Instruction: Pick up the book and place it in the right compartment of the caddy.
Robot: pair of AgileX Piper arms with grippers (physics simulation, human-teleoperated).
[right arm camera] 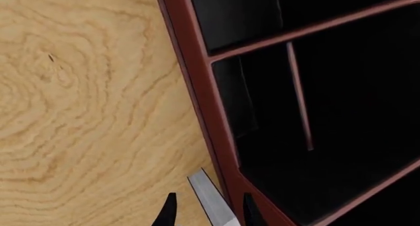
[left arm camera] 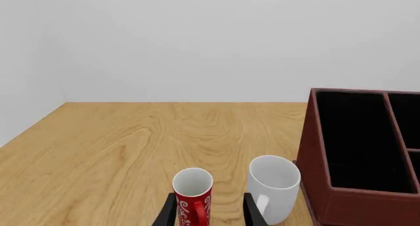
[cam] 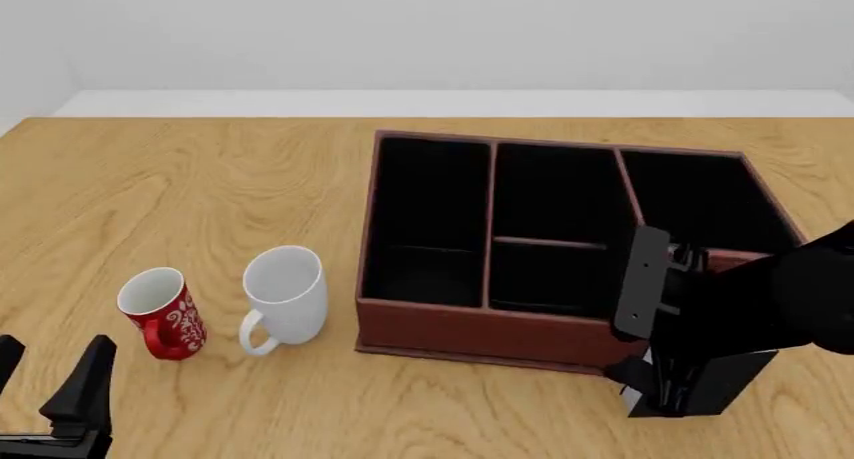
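We see the right gripper [right arm camera: 206,209] open around the book [cam: 699,381], which stands just outside the caddy [cam: 467,331] beside its right compartment [cam: 694,204], while the left gripper [left arm camera: 207,211] stands spread before a red mug [left arm camera: 193,196].

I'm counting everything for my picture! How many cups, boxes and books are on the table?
Cups: 2, a red cup and a white cup
Boxes: 1, the caddy
Books: 1, the book, standing at the right arm
Total: 4
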